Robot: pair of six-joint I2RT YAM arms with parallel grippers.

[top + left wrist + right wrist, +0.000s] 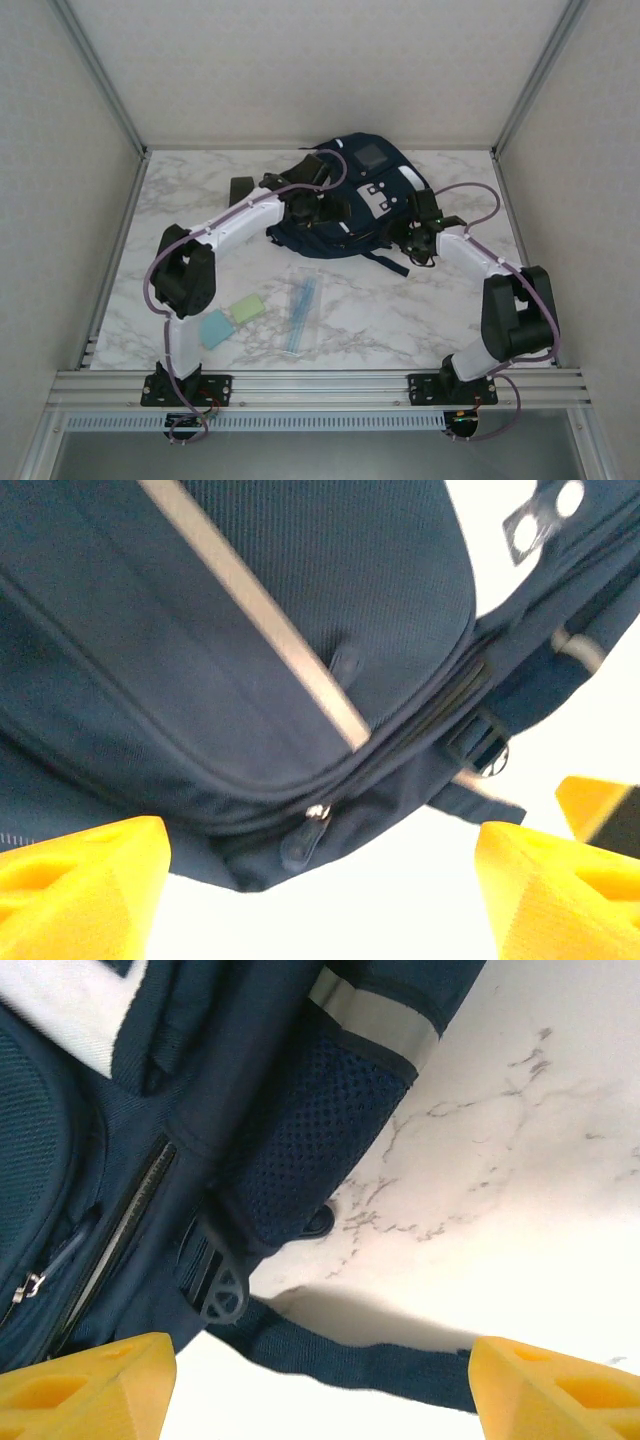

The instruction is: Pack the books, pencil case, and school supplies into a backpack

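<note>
On the marble table, the backpack appears zipped, so opening it comes first. Left gripper and right gripper: jaws wide, empty. Next, pinch the zipper pull.

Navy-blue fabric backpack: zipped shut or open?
Shut, as far as visible: the navy-blue fabric backpack lies flat, its zip closed.

Matt woven navy cloth backpack, mesh pocket, glossy marble-look table

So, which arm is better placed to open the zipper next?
Probably left: the left gripper, open, has a zipper pull centred ahead of its fingers. The right gripper faces the mesh pocket on the backpack.
</note>
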